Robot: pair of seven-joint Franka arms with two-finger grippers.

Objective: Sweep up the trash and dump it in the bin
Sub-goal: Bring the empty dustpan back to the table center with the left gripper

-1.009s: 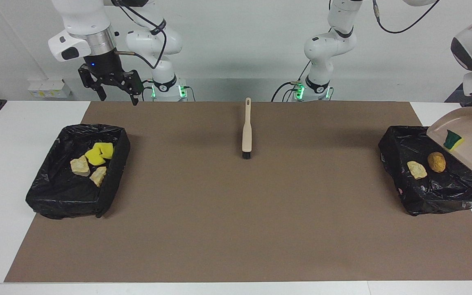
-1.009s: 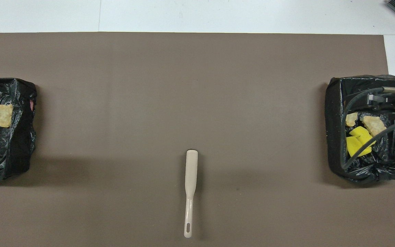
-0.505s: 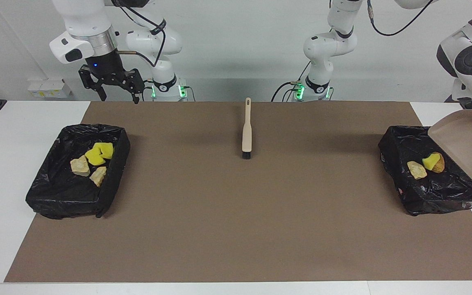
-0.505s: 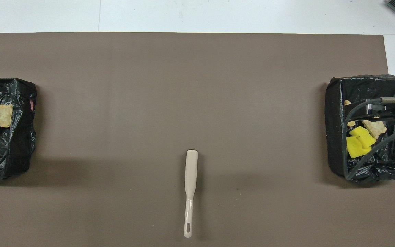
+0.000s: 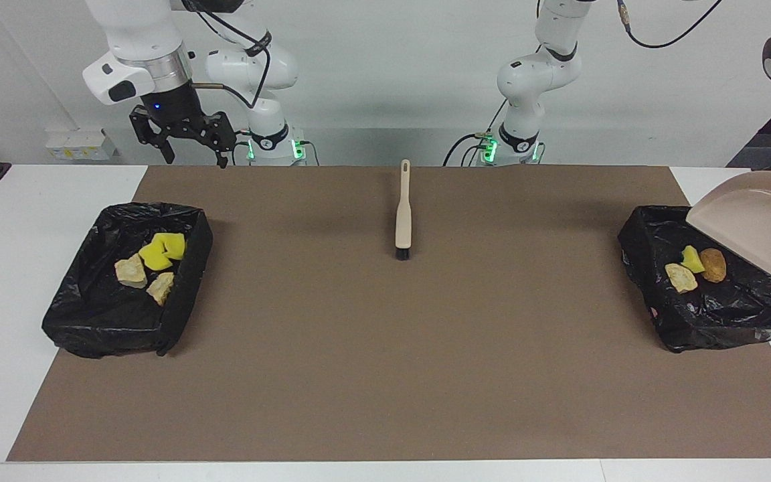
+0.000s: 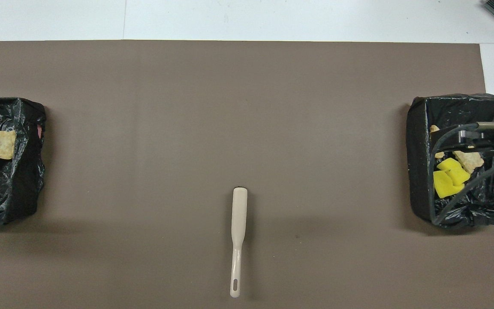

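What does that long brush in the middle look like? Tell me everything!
The brush is a slim beige stick, seemingly plastic, with a slotted hole at its handle end and short black bristles at the tip pointing away from the robots. It lies flat on the brown mat, midway between the two bins. Nothing else touches it.

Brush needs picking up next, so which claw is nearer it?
Right. The right claw hangs open near its bin, closer to the brush; the left claw, hidden, holds the dustpan over the other bin.

Green-and-yellow sponge wedge point(image 5: 691, 258) fallen from dustpan point(image 5: 757, 224) into bin point(image 5: 760, 314); dustpan tipped over
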